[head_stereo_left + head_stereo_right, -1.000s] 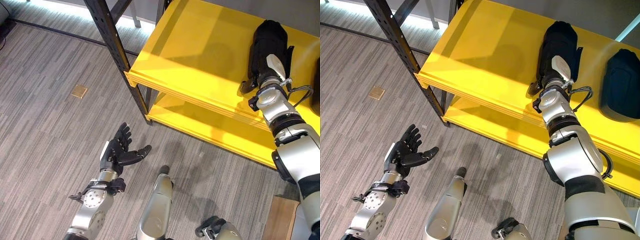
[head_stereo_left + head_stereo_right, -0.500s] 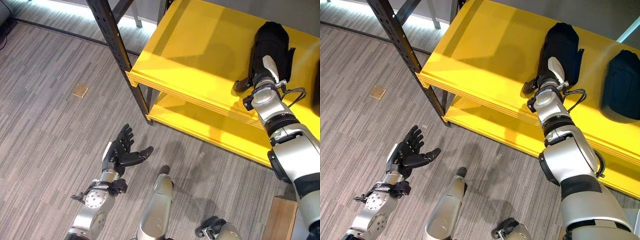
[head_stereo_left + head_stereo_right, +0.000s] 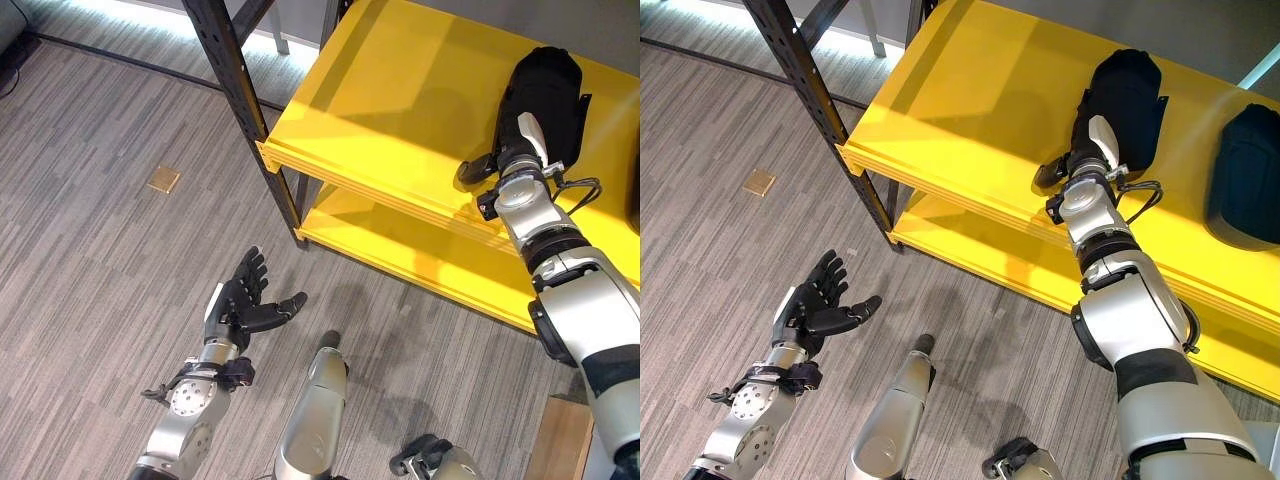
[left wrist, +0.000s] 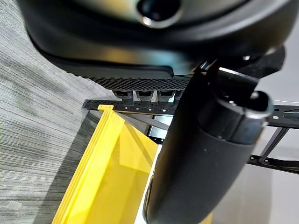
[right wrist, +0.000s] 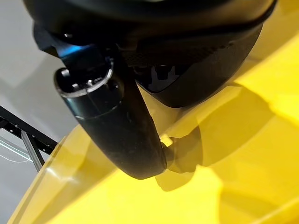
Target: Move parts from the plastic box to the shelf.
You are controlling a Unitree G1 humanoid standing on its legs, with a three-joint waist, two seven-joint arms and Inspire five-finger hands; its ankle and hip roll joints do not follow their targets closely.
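A long black part lies on the top yellow shelf. My right hand rests on the shelf at the part's near end. Its thumb sticks out sideways, clear of the part, with its tip on the yellow surface. The fingers lie dark against the part and do not look curled round it. A second black part sits further right on the same shelf. My left hand hangs low over the floor, palm up, fingers spread and holding nothing.
The shelf's black perforated post stands at its left front corner. A lower yellow shelf juts out beneath. A small tan square lies on the grey floor. A wooden edge shows at the lower right.
My right hand has moved left along the shelf and its thumb has swung outward. The black part stays in place. The left hand has barely moved.
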